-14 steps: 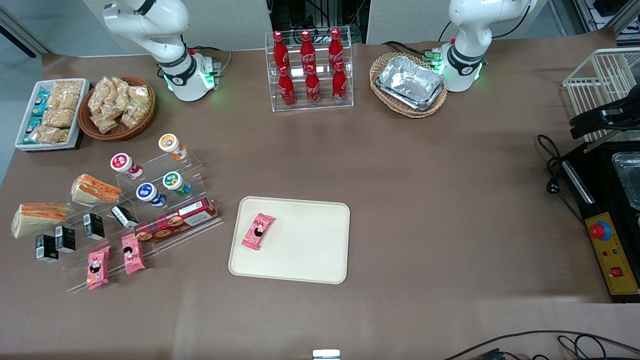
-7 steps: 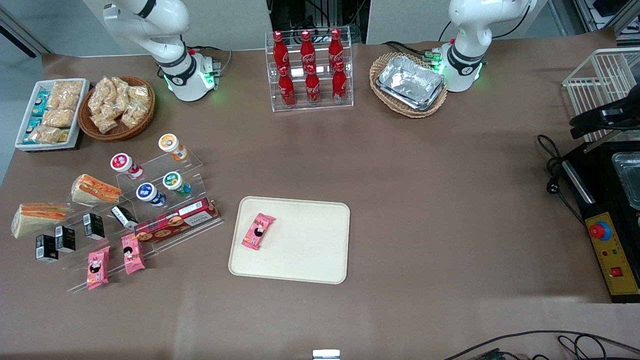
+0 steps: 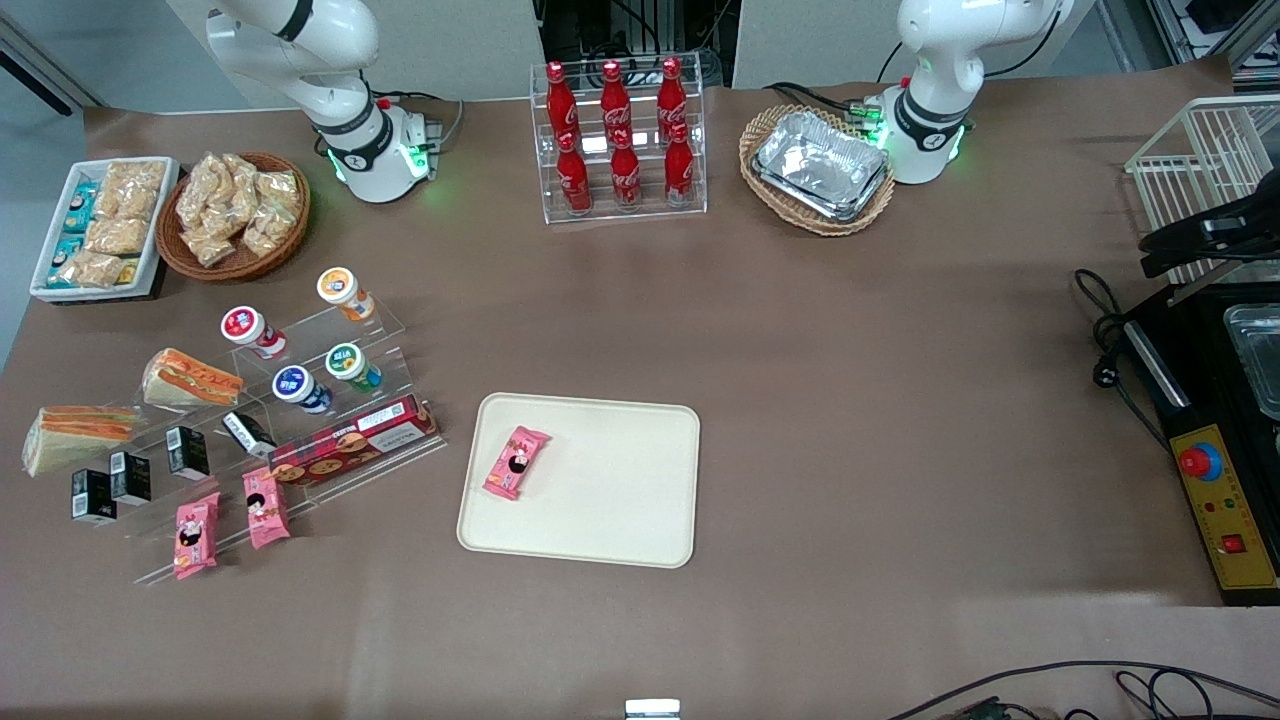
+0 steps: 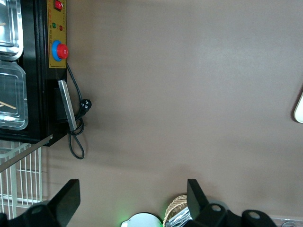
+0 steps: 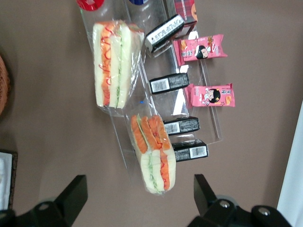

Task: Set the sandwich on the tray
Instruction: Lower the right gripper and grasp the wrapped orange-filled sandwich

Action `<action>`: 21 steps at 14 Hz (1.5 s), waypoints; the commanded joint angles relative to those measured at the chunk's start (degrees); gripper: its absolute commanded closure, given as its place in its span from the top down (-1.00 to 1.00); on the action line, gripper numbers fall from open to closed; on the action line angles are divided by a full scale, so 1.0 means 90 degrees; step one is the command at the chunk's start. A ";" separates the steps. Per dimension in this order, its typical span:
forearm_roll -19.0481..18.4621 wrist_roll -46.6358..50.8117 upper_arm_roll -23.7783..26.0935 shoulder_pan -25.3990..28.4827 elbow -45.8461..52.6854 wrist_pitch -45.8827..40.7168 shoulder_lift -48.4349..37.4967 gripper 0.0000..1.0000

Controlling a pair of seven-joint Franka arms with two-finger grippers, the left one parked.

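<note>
Front view: the sandwich (image 3: 75, 437) lies on the back step of a clear stepped stand (image 3: 385, 322), toward the working arm's end of the worktop (image 3: 850, 400). It is well apart from the tray (image 3: 610, 500). The tray holds only a pink snack packet (image 3: 517, 462) near one edge, so the placement has not begun. The hand is outside this view.

Left wrist view: only a corner of the tray (image 4: 299, 106) shows. Nothing here bears on the task.

Right wrist view: the hand (image 5: 139, 180) hangs above the stand with its fingers (image 5: 75, 189) spread wide and nothing between them. The sandwich (image 5: 151, 156) lies below it, just beside small black boxes (image 5: 189, 151). A second wedge (image 5: 113, 64) sits on the same step, close by.

Risks, as judged:
- The two wedges look much alike (and lie close together), so a small aiming error could take the wrong one.
- The clear wrap is slack and slippery, so a light pinch may slide off it and a hard one would crush the bread.
- A finger coming down wide could strike the black boxes or the edge of the step.
</note>
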 commanded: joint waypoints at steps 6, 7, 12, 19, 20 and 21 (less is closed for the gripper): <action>0.0493 -0.0265 -0.0041 -0.0005 -0.0383 0.1011 0.0363 1.00; 0.0639 -0.0324 -0.0041 -0.0005 -0.0412 0.1070 0.0431 1.00; 0.0855 -0.0402 -0.0031 0.0004 -0.0665 0.1392 0.0617 1.00; 0.1031 -0.0744 0.0008 0.0073 -0.1154 0.1852 0.0686 1.00; 0.1041 -0.0744 0.0008 0.0082 -0.1154 0.1862 0.0753 1.00; 0.1041 -0.0744 0.0008 0.0082 -0.1164 0.1910 0.0783 1.00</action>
